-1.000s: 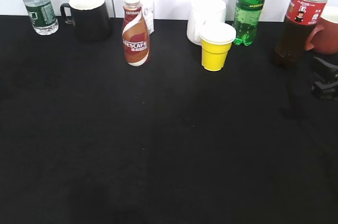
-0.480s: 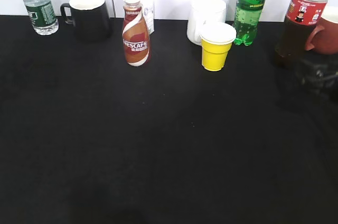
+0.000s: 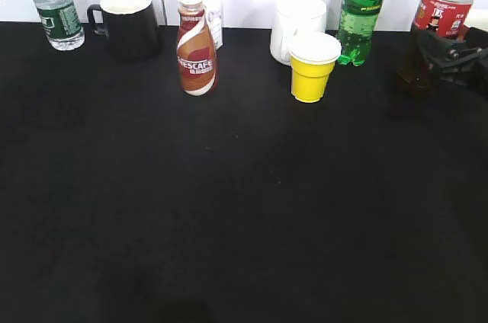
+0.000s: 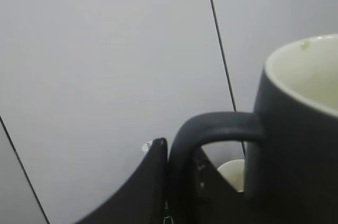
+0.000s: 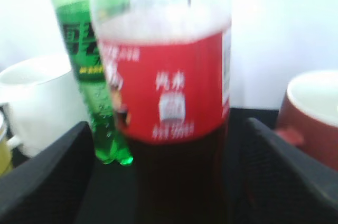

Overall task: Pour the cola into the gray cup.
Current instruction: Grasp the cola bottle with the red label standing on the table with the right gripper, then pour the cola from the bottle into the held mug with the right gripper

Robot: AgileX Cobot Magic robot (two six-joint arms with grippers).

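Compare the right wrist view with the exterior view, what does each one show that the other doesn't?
Only the right wrist view clearly shows the right gripper open, a finger on each side of the cola, apparently not yet touching it. Only the exterior view shows the Nescafe bottle, black mug and water bottle. Both show the cola, the green bottle and the white mug.
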